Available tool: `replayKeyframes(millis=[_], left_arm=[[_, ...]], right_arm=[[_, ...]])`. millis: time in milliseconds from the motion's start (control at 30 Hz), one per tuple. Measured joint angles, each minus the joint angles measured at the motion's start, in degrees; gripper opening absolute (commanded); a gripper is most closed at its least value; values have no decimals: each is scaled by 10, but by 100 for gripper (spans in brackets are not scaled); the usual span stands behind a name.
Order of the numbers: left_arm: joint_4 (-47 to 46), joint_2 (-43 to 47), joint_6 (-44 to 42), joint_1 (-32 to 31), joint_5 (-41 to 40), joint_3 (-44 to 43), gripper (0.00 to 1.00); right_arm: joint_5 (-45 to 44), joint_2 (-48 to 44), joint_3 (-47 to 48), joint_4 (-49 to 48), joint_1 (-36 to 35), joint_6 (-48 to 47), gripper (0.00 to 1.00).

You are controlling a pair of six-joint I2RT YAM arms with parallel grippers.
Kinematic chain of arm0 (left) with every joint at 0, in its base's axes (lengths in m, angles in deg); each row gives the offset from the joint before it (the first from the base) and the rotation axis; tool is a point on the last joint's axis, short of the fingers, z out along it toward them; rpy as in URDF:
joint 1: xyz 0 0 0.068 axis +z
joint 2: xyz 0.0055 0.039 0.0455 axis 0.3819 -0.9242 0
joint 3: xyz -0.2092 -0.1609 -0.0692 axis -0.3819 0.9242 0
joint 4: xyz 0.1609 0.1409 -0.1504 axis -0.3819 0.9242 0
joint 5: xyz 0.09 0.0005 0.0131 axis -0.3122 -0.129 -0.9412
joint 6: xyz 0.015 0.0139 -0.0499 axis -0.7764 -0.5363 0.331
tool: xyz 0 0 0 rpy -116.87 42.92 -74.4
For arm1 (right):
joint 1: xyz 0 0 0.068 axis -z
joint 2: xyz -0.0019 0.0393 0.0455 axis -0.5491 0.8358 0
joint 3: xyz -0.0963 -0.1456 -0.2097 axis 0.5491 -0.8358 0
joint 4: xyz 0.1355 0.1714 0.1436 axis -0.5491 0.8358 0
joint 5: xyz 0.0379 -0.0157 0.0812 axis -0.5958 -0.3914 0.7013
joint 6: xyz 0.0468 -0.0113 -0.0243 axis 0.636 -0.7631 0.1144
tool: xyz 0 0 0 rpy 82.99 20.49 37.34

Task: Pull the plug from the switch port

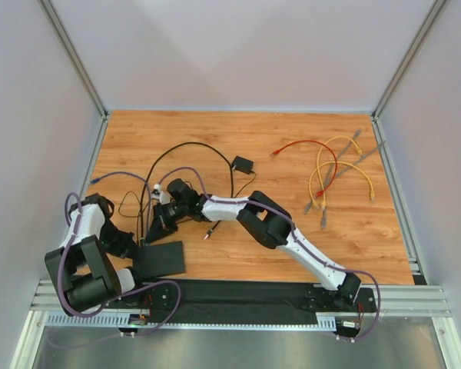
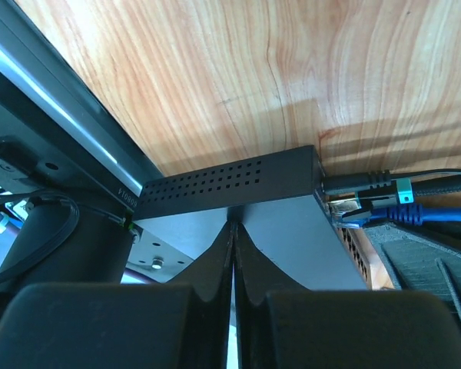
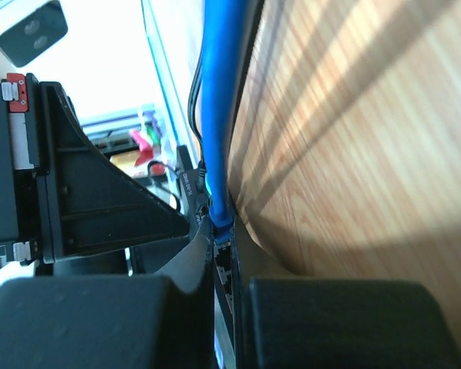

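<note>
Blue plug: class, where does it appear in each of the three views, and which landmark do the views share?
Top external: hidden under the right claw.
Left wrist: blue plug at the right edge, in a socket.
Right wrist: plug at centre, between the claw's fingers.
Shared landmark: the black switch port.

Seen from overhead, my left arm (image 1: 84, 254) sits over the left edge of the switch port (image 1: 163, 260), and its sockets are too tiny to make out. On my left wrist cam the blue cable (image 2: 438, 213) gets cut off at the right edge. On the right wrist cam the plug (image 3: 219, 229) tip is hidden between my fingers (image 3: 84, 323), and the wooden table shows in the background.
</note>
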Motion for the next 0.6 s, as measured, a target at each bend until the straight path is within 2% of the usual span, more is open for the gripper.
replayKeyframes(millis=[100, 300, 600], left_arm=[[2, -4, 5, -3, -2, 0, 4], [20, -33, 6, -19, -4, -4, 2], [24, -35, 6, -37, -13, -4, 1]], right_arm=[[-37, -20, -36, -20, -3, -1, 0], [-56, -30, -57, -38, -3, 13, 0], [-87, -42, -32, 49, -6, -17, 0]])
